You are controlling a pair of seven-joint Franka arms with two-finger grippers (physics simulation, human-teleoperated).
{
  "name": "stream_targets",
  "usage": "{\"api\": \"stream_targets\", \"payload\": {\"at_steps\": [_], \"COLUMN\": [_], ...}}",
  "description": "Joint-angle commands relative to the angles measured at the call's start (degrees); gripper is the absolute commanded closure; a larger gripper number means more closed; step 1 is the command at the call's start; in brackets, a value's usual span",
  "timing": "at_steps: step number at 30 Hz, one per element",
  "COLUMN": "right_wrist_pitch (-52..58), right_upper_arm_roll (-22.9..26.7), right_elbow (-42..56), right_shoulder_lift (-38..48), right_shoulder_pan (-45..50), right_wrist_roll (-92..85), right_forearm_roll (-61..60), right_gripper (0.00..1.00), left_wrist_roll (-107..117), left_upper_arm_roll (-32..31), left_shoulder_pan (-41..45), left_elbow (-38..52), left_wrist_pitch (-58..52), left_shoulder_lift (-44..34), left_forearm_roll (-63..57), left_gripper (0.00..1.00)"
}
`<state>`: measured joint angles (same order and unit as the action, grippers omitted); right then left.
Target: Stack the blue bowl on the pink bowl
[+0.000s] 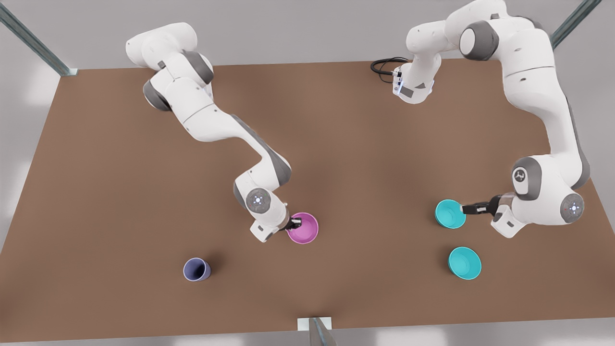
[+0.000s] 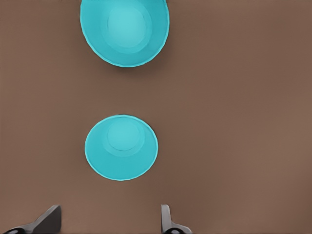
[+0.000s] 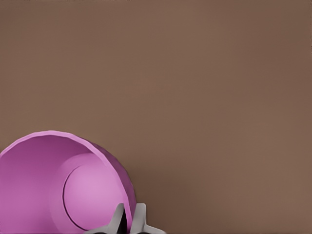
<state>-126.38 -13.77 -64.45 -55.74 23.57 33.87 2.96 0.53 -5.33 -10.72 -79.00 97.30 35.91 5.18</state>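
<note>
Pink bowl (image 1: 303, 228) magenta; blue bowl (image 1: 450, 214) turquoise; table (image 1: 144, 192) brown.

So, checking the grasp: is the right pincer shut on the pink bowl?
Yes: the right pincer pinches the pink bowl wall, one finger inside.

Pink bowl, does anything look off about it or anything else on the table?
Nothing is spilled or broken. One oddity: the right claw pinches the rim of the pink bowl, while the left claw hangs open near the blue bowl.

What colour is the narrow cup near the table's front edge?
Lavender-blue cup, plain, no pattern; clearest in the front view.
</note>
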Motion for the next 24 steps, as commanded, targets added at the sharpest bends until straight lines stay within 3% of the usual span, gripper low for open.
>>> {"api": "stream_targets", "payload": {"at_steps": [1,3,4,5,6,13,15,16,19,21,24], "right_wrist_pitch": [-2.47,-3.17,-3.26,-3.52,-3.53,-2.82,2.35,8.06,15.72,18.09,33.46], "right_upper_arm_roll": [-0.03,-0.03,-0.12,-0.12,-0.03,-0.12,-0.03,0.06,0.15,0.15,-0.03], "right_elbow": [0.20,0.20,0.20,0.11,0.11,-0.59,-0.77,-1.64,-10.17,-8.68,-1.73], "right_shoulder_lift": [-0.42,-0.42,-0.42,-0.42,-0.42,3.26,6.25,8.01,16.01,16.45,20.31], "right_shoulder_pan": [-0.02,-0.11,-0.11,-0.11,-0.11,-2.82,-5.37,-8.70,-19.77,-31.91,-37.98], "right_wrist_roll": [20.98,20.98,20.98,20.98,20.98,20.36,17.39,9.15,-18.18,-44.84,-54.08], "right_forearm_roll": [0.47,0.38,0.30,0.30,0.30,0.65,0.91,0.91,1.00,1.09,1.70], "right_gripper": [0.79,0.79,0.55,0.06,0.00,0.00,0.00,0.00,0.00,0.00,0.00], "left_wrist_roll": [-11.42,-14.50,-14.59,-16.34,-18.53,-20.48,-20.48,-20.48,-20.39,-20.39,-20.39], "left_upper_arm_roll": [1.02,1.99,2.07,2.07,2.16,2.60,2.60,2.60,2.60,2.51,2.51], "left_shoulder_pan": [-0.27,-0.36,-0.45,-0.45,-0.80,-0.80,-0.36,-0.45,-0.45,-0.71,-0.19], "left_elbow": [0.34,-0.10,-0.89,-1.59,-1.94,-9.94,-9.94,-9.94,-9.94,-9.85,-9.77], "left_wrist_pitch": [11.68,15.11,15.20,15.37,15.37,18.45,19.77,19.77,19.50,18.80,16.87], "left_shoulder_lift": [2.85,5.31,5.58,6.19,6.45,6.98,8.30,8.48,8.13,7.60,6.64], "left_forearm_roll": [0.88,1.14,1.15,1.06,1.06,1.06,1.06,1.06,1.06,1.14,1.06], "left_gripper": [0.00,0.00,0.00,0.00,0.00,0.00,0.01,0.16,0.75,0.79,0.79]}}
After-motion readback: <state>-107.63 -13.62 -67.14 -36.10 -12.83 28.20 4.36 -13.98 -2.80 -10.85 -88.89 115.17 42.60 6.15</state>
